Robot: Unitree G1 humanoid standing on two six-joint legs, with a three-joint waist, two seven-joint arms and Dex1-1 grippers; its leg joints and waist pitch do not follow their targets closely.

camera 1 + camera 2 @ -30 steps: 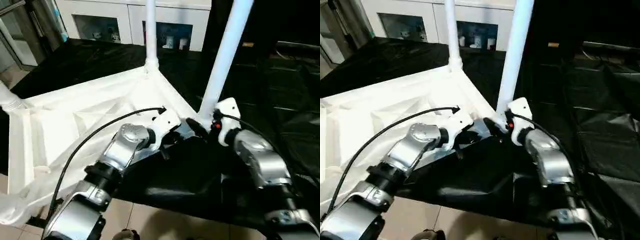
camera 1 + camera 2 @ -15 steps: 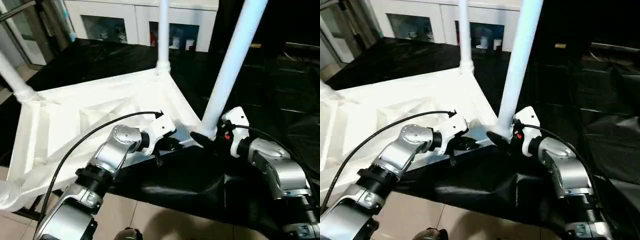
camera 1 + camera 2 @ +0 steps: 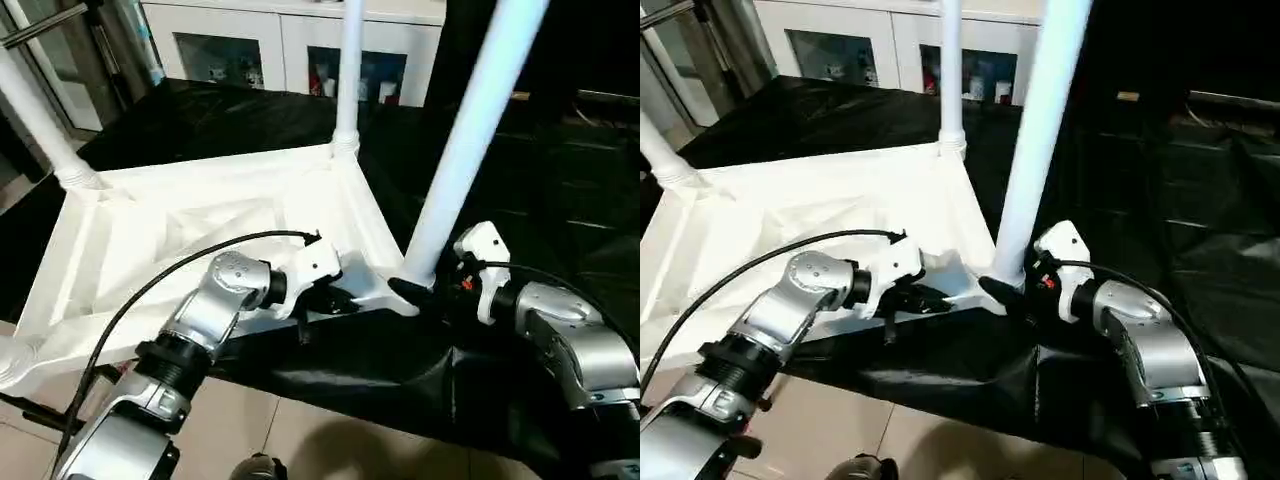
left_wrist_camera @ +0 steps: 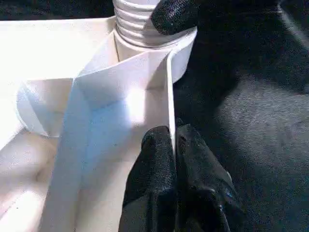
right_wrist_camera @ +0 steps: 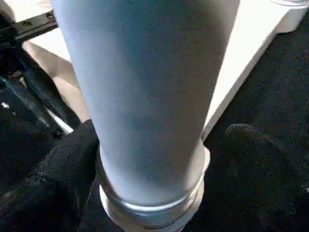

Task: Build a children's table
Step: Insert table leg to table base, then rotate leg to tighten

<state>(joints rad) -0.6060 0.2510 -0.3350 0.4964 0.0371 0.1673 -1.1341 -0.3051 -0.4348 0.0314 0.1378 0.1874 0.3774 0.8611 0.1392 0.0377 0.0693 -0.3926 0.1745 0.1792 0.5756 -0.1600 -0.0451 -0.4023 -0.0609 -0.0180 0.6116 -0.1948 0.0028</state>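
The children's table lies upside down, its white ribbed top (image 3: 200, 220) on a black-covered surface. Three white legs stand up from corner sockets: a near one (image 3: 470, 130), a far one (image 3: 350, 70) and one at the left (image 3: 35, 120). My left gripper (image 3: 345, 300) is shut on the thin rim wall of the top (image 4: 169, 96), close to the near leg's socket. My right gripper (image 5: 159, 169) is open at the base of the near leg (image 5: 145, 87), with one black finger (image 5: 58, 183) against it and the other finger (image 5: 260, 159) a little off it.
A white glass-door cabinet (image 3: 290, 40) stands behind. Crumpled black sheeting (image 3: 560, 180) covers the surface to the right and front. The near edge drops to a tiled floor (image 3: 280, 430). A metal stand (image 3: 30, 20) rises at the far left.
The table has turned clockwise, its left leg and corner moving back. Both grippers stay where they were on the table: left on the rim, right at the near leg's base.
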